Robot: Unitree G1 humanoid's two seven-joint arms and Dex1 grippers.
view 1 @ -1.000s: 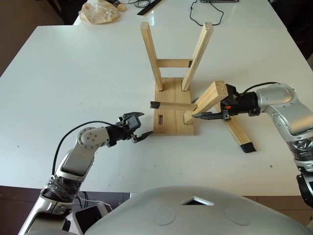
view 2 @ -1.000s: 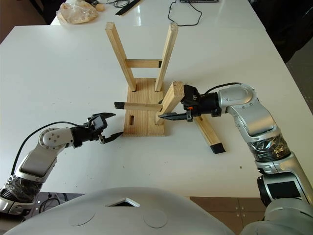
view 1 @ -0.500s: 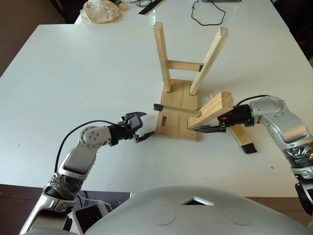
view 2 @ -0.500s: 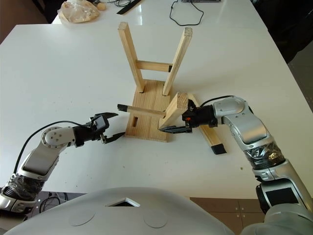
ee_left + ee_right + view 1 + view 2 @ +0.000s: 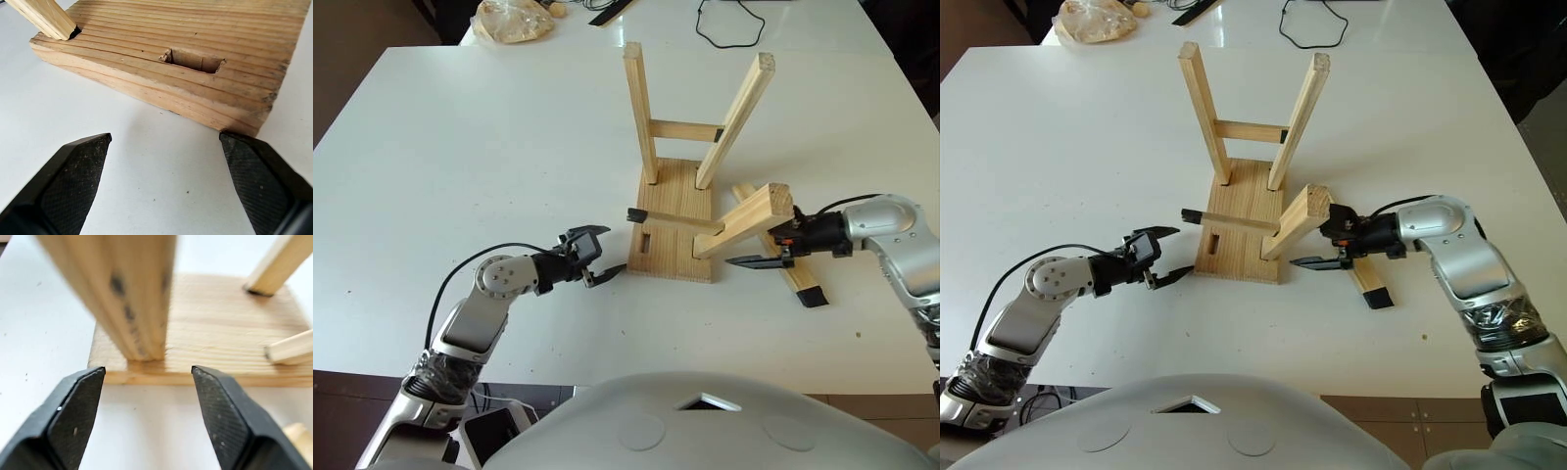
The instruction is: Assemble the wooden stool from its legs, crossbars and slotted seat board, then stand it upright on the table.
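Observation:
The slotted seat board (image 5: 672, 196) lies flat on the white table. Two legs (image 5: 640, 113) stand in its far slots, joined by a crossbar (image 5: 683, 129). A third leg (image 5: 745, 219) leans tilted in the near right slot, and its crossbar (image 5: 674, 217) sticks out to the left. The fourth leg (image 5: 789, 266) lies loose on the table to the right of the board. My right gripper (image 5: 759, 249) is open just right of the tilted leg (image 5: 122, 289), not touching it. My left gripper (image 5: 598, 258) is open at the board's near left corner, facing an empty slot (image 5: 193, 59).
A plastic bag (image 5: 514, 20), a black cable (image 5: 729, 22) and a dark bar (image 5: 612, 10) lie on the table behind. Bare tabletop spreads left of the board and along the near edge.
The stool assembly has shifted a little to the right. My right gripper has let go of the tilted leg and drawn back to the right. The left gripper has barely moved.

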